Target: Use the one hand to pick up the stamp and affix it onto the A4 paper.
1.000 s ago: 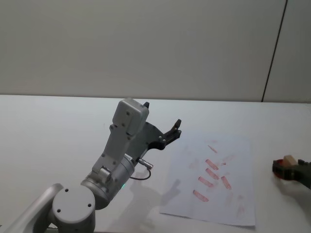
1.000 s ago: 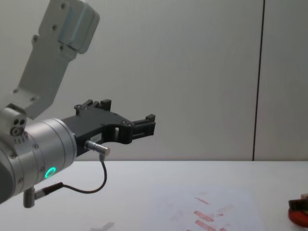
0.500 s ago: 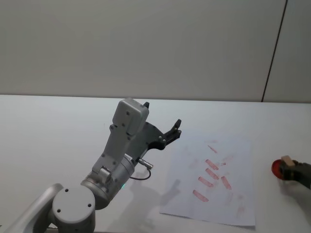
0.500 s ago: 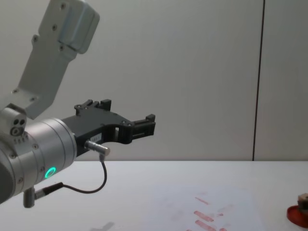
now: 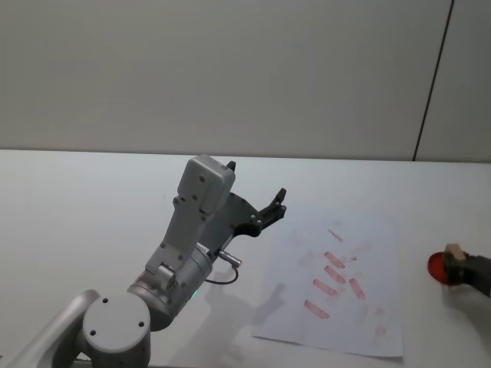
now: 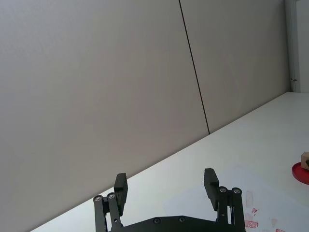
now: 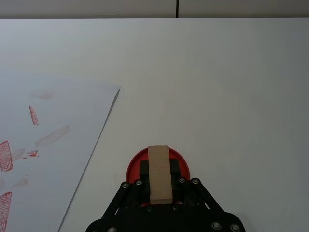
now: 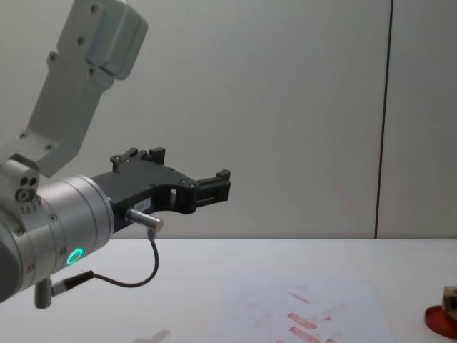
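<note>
The stamp (image 7: pixel 159 181) is a tan wooden block held between the black fingers of my right gripper (image 7: pixel 160 169), which is shut on it. It stands over the flat red round pad (image 7: pixel 180 157), just right of the A4 paper (image 7: pixel 48 164). In the head view the right gripper (image 5: pixel 465 270) and the stamp (image 5: pixel 454 251) sit at the far right edge, beside the paper (image 5: pixel 360 326) with its several red marks. My left gripper (image 5: pixel 270 207) hangs open and empty in the air, left of the paper.
The left arm (image 8: pixel 64 236), with a green ring, stands large at the left of the chest view, its cable looping down. The white table (image 5: pixel 92 199) runs back to a grey wall.
The right gripper has closed on the stamp, baring more of the red pad. The left arm has not moved.
</note>
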